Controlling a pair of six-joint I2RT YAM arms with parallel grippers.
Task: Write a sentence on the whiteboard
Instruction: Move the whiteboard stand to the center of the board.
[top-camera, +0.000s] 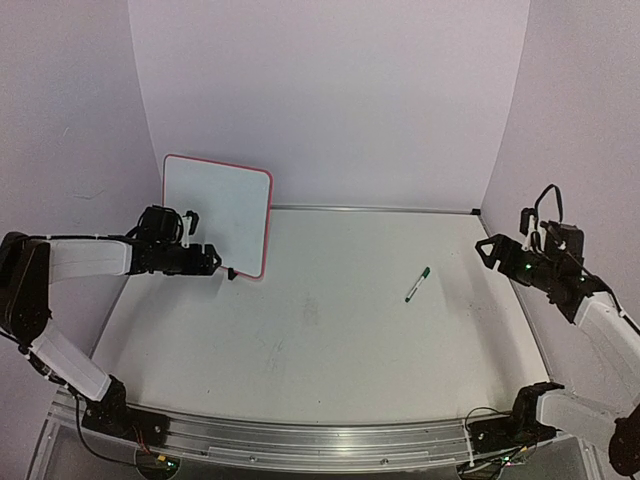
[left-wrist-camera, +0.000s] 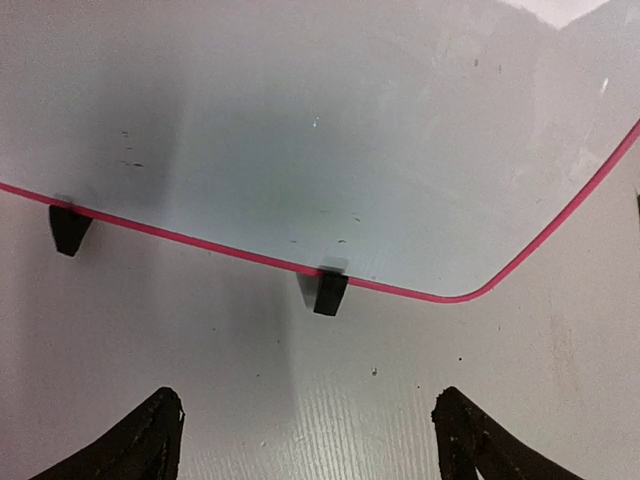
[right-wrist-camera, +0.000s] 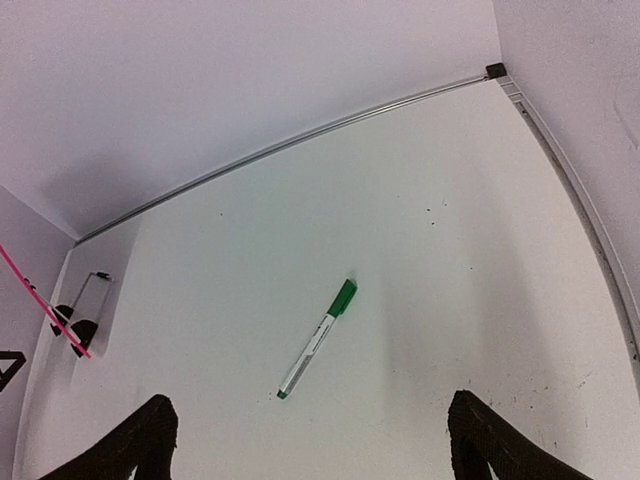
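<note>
Robot laboratory test cell. Closed in by plain pale backdrop walls (top-camera: 330, 90) curving behind and outboard of the left gripper (top-camera: 213, 262) and right gripper (top-camera: 488, 250), with a white tabletop (top-camera: 330, 340) beneath both. Two arm bases (top-camera: 105, 405) bolted to an aluminium rail (top-camera: 300, 436) at the near edge, loose cables (top-camera: 98, 442) trailing beside them.

My left arm (top-camera: 88, 258) and right arm (top-camera: 612, 335) wear white shells between black joints; thin black cables (top-camera: 548, 192) loop off wrist and base; my fingers (left-wrist-camera: 150, 440) are black and ridged.
</note>
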